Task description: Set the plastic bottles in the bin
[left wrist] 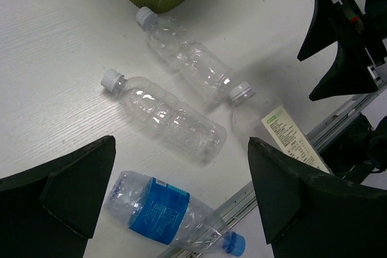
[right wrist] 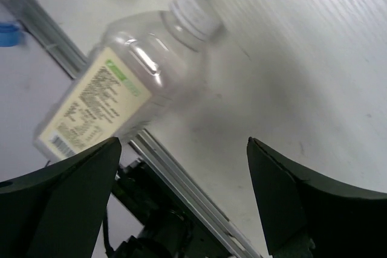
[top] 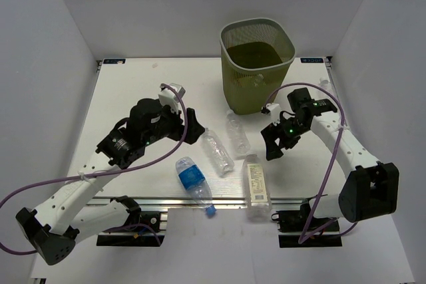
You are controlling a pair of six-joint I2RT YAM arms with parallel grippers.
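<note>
Five plastic bottles (top: 217, 151) lying loose, one bin (top: 247, 96) upright

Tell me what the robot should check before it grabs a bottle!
1. Left gripper open and empty: ok.
2. Right gripper open and empty: ok.
3. Bin upright, mouth clear: ok.
4. Clear bottle in front of the left gripper, not touching the others: ok.
5. Pale-label bottle and blue-label bottle fully on the table: ok.
6. Bottles already inside the bin: cannot tell.
</note>
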